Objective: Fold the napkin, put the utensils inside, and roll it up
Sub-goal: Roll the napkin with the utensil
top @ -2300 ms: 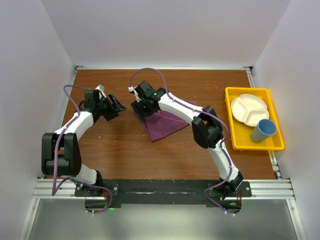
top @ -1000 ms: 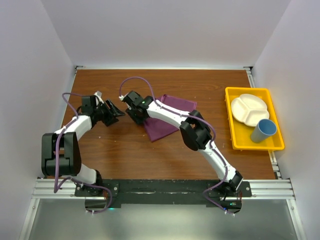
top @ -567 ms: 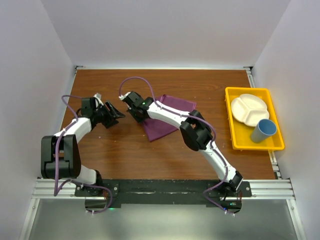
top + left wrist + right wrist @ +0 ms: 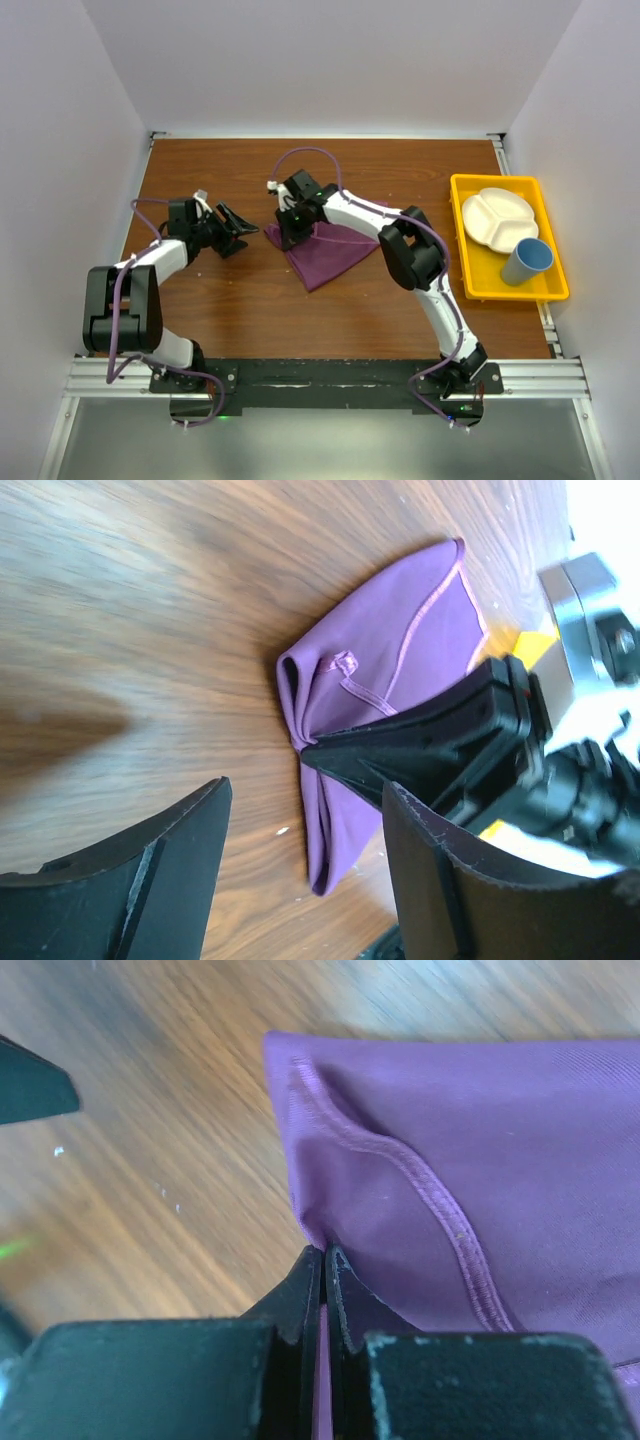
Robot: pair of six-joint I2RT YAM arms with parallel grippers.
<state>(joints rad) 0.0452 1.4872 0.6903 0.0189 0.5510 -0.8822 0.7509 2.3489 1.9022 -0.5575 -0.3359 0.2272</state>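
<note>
Plum cloth nipped between the pressed-together fingers of the right claw [image 4: 325,1265], a sliver of purple showing in the seam between them. Clamped on the napkin [image 4: 450,1140] at its 9 o'clock corner, where a hemmed edge curls over into a loose fold. From above, seen low over the bench [image 4: 250,300], near its middle, with the napkin spreading from the grip toward 4 o'clock as a creased, lopsided wedge lying on the wood. At 9 o'clock of that grip, close but not touching: the left claw [image 4: 236,226], fingers spread wide, nothing between them, pointing toward 3 o'clock at the napkin's folded corner. Farther out, at the bench's 3 o'clock edge, a yellow tray [image 4: 480,285]; inside it a white divided plate [image 4: 497,218] toward 12 o'clock and a blue cup [image 4: 527,262] toward 5 o'clock, upright.
</note>
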